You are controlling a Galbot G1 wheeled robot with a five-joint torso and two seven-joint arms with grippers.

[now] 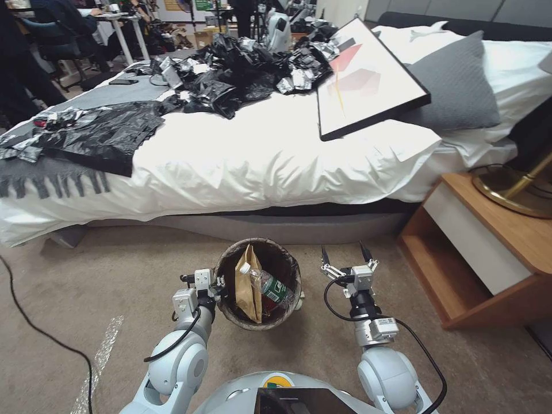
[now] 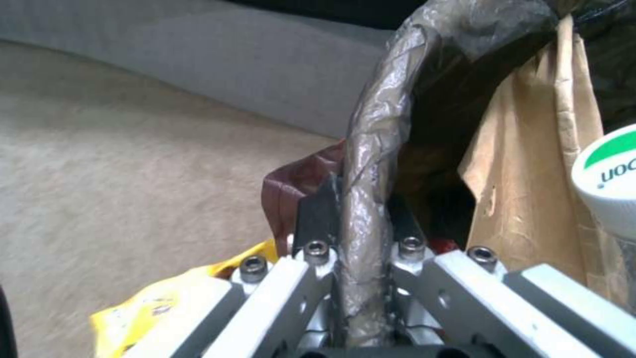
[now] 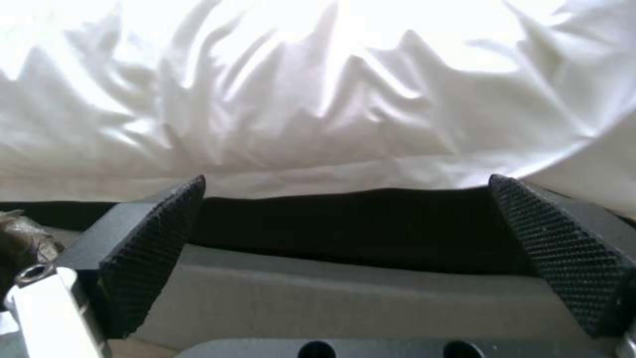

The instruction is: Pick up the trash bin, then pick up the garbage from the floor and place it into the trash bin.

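Between the two arms, before the bed [image 1: 259, 161], the trash bin [image 1: 229, 310] hangs from the left gripper [image 1: 220, 289], whose jaws are clamped on its liner-wrapped rim [image 2: 371, 164]. Its dark brown bag liner is crinkled over the edge; inside stand a tan paper bag [image 1: 247, 287] and a clear bottle [image 1: 265, 283]. Just right of the bin, the right gripper [image 1: 345, 255] hovers with jaws spread wide, holding nothing.
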